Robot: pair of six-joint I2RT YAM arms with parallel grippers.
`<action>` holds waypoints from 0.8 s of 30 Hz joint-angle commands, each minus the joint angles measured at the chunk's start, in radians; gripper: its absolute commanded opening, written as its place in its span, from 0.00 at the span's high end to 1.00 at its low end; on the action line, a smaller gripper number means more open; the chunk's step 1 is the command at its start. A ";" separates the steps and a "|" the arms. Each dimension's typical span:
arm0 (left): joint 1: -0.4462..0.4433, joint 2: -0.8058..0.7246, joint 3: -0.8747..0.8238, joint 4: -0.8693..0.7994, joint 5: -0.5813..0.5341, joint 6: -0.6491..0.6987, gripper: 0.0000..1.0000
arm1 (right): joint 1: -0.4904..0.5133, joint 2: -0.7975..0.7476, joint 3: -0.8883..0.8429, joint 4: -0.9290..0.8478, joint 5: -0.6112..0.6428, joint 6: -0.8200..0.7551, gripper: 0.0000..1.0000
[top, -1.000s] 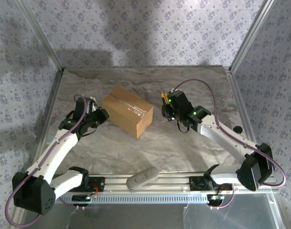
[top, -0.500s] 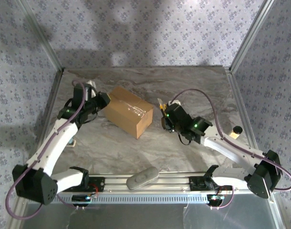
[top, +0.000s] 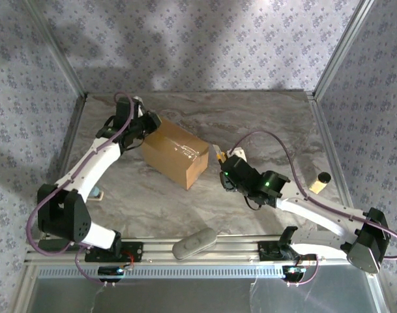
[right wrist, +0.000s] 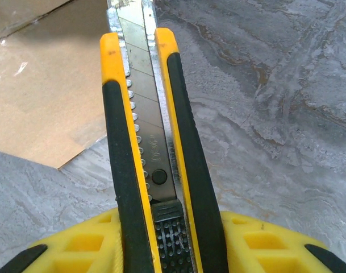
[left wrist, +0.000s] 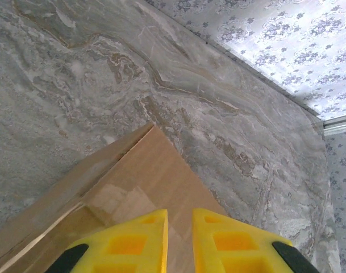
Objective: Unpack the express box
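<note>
1. Box [top: 175, 154] sat closed on the worktop [top: 263, 124], left of centre and askew to its edges, with clear tape along the top seam.
2. Left claw [left wrist: 180, 242] hung over the box's far left corner, its yellow fingers pinched almost together with nothing between them. Whether it touched the cardboard could not be told.
3. Right claw [right wrist: 167, 244] gripped a yellow-and-black knife [right wrist: 147, 142], blade out, its tip just beside the box's right end.
4. A grey oblong [top: 194, 242] lay at the near edge, and a small roll [top: 319, 182] lay near the right edge.
</note>
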 commanded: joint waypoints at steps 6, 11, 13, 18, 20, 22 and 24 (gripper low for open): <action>-0.021 0.040 0.049 0.057 -0.003 -0.016 0.81 | 0.060 0.014 -0.009 -0.058 0.063 0.050 1.00; -0.033 0.050 0.035 0.068 -0.009 -0.028 0.81 | 0.092 0.023 -0.019 -0.061 0.078 0.070 1.00; -0.036 0.049 0.030 0.070 -0.013 -0.031 0.81 | 0.101 0.029 -0.017 -0.062 0.084 0.069 1.00; -0.041 0.051 0.023 0.073 -0.014 -0.037 0.81 | 0.114 0.053 -0.008 -0.058 0.091 0.068 1.00; -0.043 0.051 0.020 0.073 -0.016 -0.040 0.81 | 0.116 0.064 -0.004 -0.054 0.093 0.069 1.00; -0.044 0.050 0.017 0.075 -0.018 -0.039 0.81 | 0.117 0.068 -0.001 -0.048 0.091 0.070 1.00; -0.044 0.052 0.015 0.072 -0.021 -0.038 0.81 | 0.118 0.074 0.002 -0.041 0.090 0.070 1.00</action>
